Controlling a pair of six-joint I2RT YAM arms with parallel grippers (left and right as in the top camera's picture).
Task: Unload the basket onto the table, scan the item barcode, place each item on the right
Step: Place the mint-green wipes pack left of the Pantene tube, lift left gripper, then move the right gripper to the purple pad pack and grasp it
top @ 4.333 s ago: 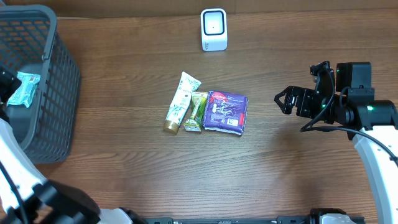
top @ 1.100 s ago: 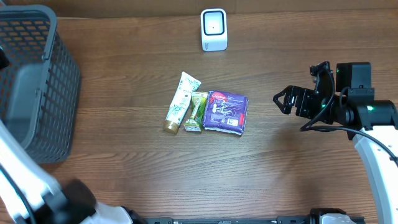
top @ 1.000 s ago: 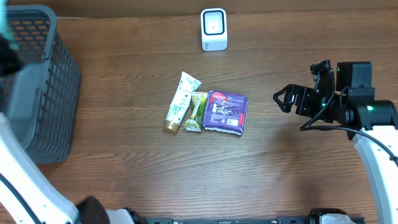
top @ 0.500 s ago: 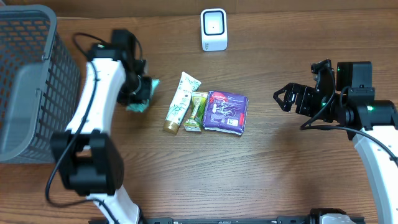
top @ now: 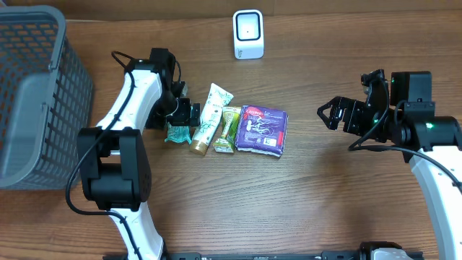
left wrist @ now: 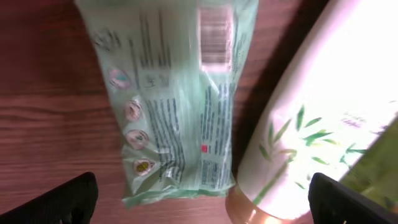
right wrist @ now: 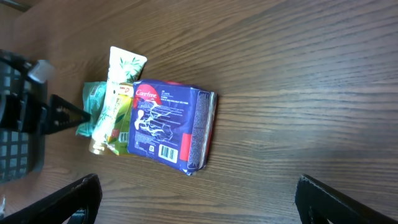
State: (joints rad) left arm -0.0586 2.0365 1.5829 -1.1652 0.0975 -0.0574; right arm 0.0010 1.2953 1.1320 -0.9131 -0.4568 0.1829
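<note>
A pale green packet (left wrist: 177,106) lies flat on the table with its barcode (left wrist: 214,34) facing up. My left gripper (left wrist: 202,214) hovers just over it, open, with nothing between the fingers. In the overhead view the packet (top: 175,133) sits left of a white tube (top: 208,114), a small green tube (top: 229,130) and a purple packet (top: 263,130). The left gripper (top: 180,115) is above the green packet's far end. The white scanner (top: 248,34) stands at the back. My right gripper (top: 328,115) stands open and empty to the right of the items.
A grey mesh basket (top: 43,101) fills the far left of the table. In the right wrist view the purple packet (right wrist: 171,127) shows a barcode on its face, with the white tube (right wrist: 118,87) beside it and bare wood below.
The left arm swung from the basket to the row of items with the green packet, set it down left of the white tube and opened. The right arm has not moved.
</note>
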